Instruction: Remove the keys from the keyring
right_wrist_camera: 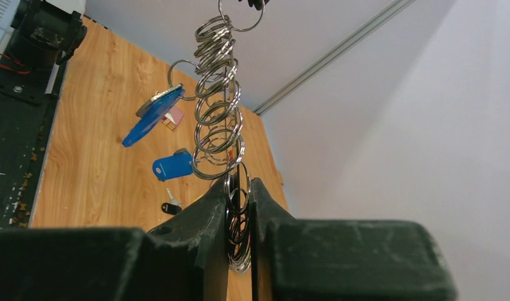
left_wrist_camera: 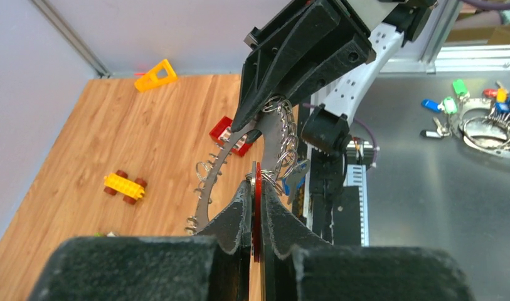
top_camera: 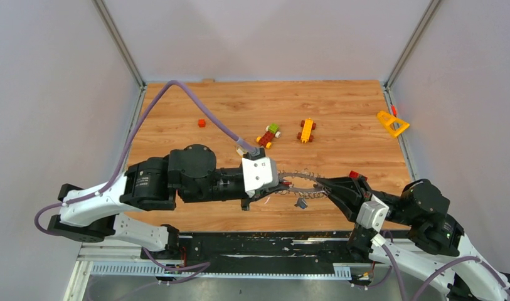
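Close to the table's (top_camera: 208, 219) six-o'clock edge, find the left gripper (left_wrist_camera: 256, 188) clenched on a thin red key (left_wrist_camera: 257, 172) and the right gripper (right_wrist_camera: 241, 186) pinching the keyring (left_wrist_camera: 208, 185) from three o'clock, the ring held up between the two. Shows as a flat silver-grey band, rim crowded with small wire split rings (right_wrist_camera: 217, 119), a blue key (right_wrist_camera: 153, 116) hanging from one. Leaves bare wood toward twelve o'clock up to the toy vehicles (top_camera: 268, 135), with a yellow triangle (top_camera: 392, 123) at two o'clock beside the right wall (top_camera: 465, 94).
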Action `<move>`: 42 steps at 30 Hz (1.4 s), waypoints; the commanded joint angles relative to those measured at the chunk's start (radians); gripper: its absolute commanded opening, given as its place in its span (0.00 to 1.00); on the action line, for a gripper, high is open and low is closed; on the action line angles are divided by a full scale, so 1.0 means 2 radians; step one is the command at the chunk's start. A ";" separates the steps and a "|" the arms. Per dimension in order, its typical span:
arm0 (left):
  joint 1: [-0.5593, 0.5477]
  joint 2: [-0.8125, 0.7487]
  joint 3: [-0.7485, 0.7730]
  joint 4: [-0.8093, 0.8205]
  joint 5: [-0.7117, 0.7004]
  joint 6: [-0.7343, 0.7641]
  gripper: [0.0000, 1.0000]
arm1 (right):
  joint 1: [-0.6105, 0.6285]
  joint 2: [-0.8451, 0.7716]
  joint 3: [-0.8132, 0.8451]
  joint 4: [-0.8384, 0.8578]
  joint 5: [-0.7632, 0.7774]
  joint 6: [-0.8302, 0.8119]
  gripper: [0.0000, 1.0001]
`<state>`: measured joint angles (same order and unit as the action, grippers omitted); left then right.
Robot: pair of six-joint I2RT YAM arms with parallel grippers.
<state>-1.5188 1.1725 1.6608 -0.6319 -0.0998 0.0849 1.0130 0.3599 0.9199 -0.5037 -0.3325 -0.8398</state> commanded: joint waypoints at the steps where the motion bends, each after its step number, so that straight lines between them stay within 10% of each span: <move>1: -0.001 0.022 0.053 -0.044 -0.006 0.023 0.00 | 0.000 -0.006 -0.015 0.010 -0.008 0.039 0.02; 20: -0.001 0.015 0.038 -0.046 -0.024 0.029 0.00 | 0.000 -0.044 -0.029 0.007 -0.063 0.123 0.44; 42: -0.001 0.007 0.030 -0.050 0.030 0.041 0.00 | 0.000 -0.003 0.025 0.093 -0.041 0.288 0.43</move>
<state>-1.5181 1.2175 1.7065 -0.7746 -0.0971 0.1345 1.0130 0.2974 0.9104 -0.3241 -0.4370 -0.3069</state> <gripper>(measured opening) 0.080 0.427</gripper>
